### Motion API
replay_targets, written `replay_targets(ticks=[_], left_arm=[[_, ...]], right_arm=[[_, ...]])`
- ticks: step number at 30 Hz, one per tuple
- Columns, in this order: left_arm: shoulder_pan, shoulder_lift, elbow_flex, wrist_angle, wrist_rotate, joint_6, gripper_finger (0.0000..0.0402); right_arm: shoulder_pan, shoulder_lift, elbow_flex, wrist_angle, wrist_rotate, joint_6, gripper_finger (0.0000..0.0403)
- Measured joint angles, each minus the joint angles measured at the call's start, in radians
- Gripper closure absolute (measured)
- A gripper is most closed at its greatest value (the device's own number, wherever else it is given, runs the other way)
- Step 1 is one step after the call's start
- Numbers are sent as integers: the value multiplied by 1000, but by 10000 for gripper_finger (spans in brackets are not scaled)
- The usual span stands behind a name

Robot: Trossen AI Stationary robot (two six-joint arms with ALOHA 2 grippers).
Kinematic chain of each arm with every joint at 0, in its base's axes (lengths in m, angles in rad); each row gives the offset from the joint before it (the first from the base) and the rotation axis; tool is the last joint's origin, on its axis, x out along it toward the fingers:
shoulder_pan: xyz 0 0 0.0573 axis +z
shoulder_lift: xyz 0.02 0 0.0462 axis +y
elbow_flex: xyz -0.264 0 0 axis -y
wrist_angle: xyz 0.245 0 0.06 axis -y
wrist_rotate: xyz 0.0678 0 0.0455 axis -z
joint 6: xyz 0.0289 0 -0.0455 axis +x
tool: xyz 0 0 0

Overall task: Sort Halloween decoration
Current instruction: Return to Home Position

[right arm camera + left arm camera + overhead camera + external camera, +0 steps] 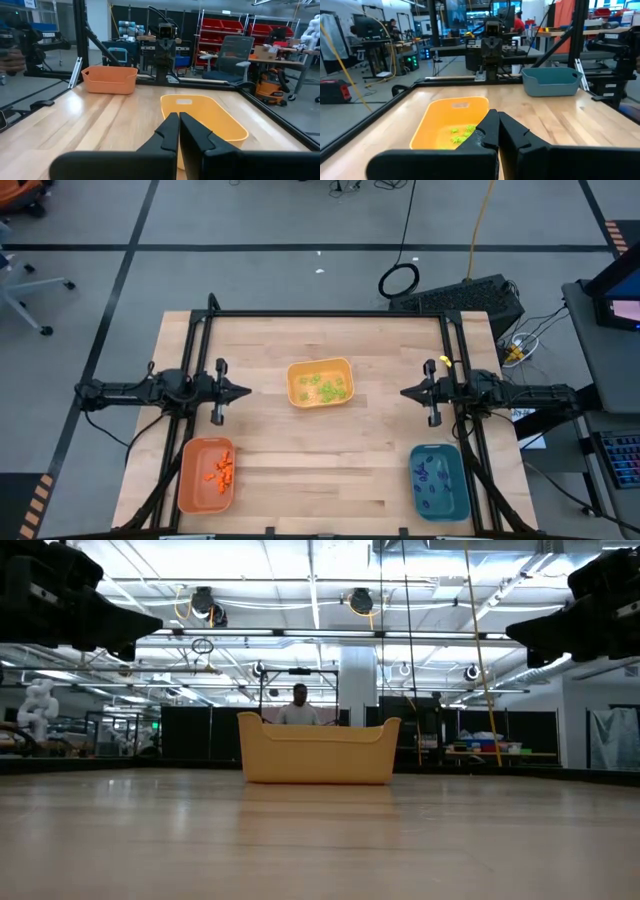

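Observation:
The Halloween decoration lies sorted in three trays. Light green pieces (325, 389) lie in the yellow tray (296, 370) at the table's middle, orange pieces (221, 470) in the orange tray (195, 490) at the near left, purple pieces (432, 477) in the teal tray (455, 490) at the near right. My left gripper (247, 391) is shut and empty at the left, pointing level toward the yellow tray. My right gripper (404, 392) is shut and empty at the right, facing it. In the left wrist view the green pieces (460, 134) show beyond my shut left gripper (498, 116).
A black frame (325, 314) runs along the table's far, left and right sides. Bare wood lies between the trays. A black case (465, 298) and cables sit on the floor beyond the far right corner. A person (299, 706) shows in the room behind the table.

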Motion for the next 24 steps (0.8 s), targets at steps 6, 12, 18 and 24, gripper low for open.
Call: replay_targets(ticks=[6, 12, 18, 24], left_arm=[[0, 0, 0, -2, 2, -3, 401], [0, 3, 0, -2, 4, -2, 401], [0, 29, 0, -4, 7, -28, 401], [0, 53, 0, -4, 9, -28, 401]], right_arm=[[0, 0, 0, -1, 0, -10, 403], [0, 0, 0, -2, 0, -24, 403], [0, 0, 0, 7, 10, -53, 403], [0, 0, 0, 5, 21, -22, 403]])
